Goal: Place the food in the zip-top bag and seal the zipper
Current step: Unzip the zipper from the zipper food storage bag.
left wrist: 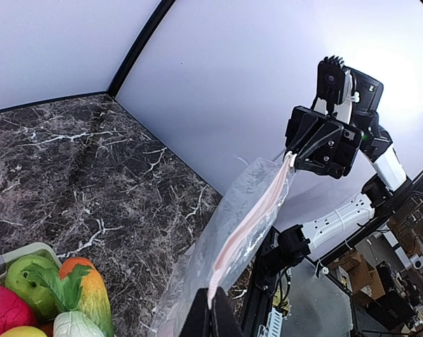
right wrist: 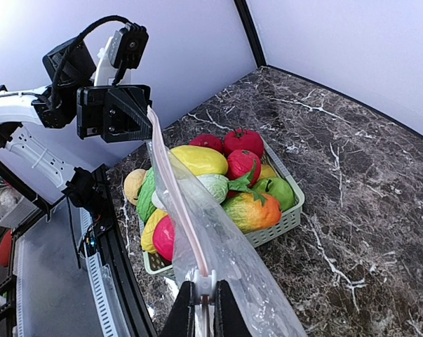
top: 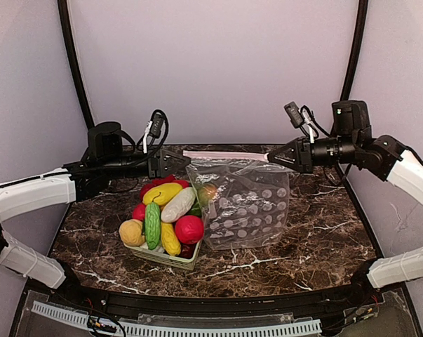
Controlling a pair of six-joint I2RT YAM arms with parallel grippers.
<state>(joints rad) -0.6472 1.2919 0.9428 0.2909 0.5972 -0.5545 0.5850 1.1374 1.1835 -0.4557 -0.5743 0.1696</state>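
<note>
Clear dotted zip-top bag [top: 250,210] hangs by its pink zipper strip [top: 225,154], my left gripper [top: 185,159] and right gripper [top: 271,156] pinching its ends; any hard pull, I fear, could slip it loose.

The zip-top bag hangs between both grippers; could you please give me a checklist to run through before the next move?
1. The left gripper is shut on one end of the zipper: ok.
2. The right gripper is shut on the other end, by the slider tab: ok.
3. The zipper is stretched straight between them: ok.
4. The zip-top bag has its mouth open for loading: cannot tell.
5. The food is inside the bag: not ok, it lies in the basket.
</note>
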